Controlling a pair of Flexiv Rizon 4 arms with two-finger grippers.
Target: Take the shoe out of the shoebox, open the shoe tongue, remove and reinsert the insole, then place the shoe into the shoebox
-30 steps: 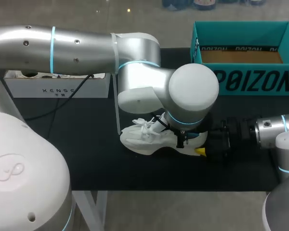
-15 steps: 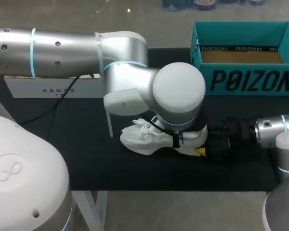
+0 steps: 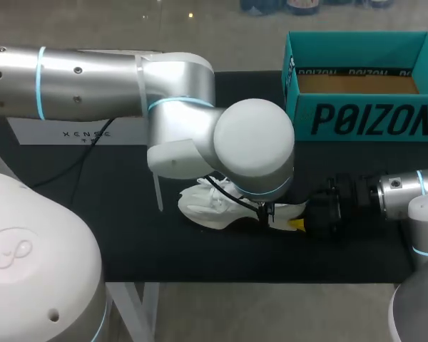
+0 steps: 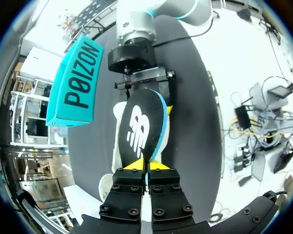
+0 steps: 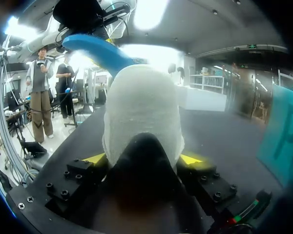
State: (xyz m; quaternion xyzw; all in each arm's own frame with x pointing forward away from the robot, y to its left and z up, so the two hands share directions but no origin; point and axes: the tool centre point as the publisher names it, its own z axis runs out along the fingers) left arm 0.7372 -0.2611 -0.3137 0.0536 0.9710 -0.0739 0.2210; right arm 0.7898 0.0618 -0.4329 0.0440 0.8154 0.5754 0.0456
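My left gripper point(image 4: 146, 165) is pinched tight on the insole's point(image 4: 139, 129) end, tips nearly together. My right gripper point(image 5: 142, 158) clamps the white shoe's point(image 5: 141, 112) heel from both sides, on the table point(image 3: 128, 235) in front of the shoebox point(image 3: 371, 121). Since a second ago my left arm has swung leftward, covering more of the shoe. Only the wrist views show the insole; from above my arm hides it.

White shoe point(image 3: 205, 206), black blue-edged insole point(image 4: 139, 129), teal shoebox point(image 3: 371, 120).

Head camera looks down from behind me; my 2 wrist cameras closely face the shoe point(image 3: 203, 205) from opposite ends.
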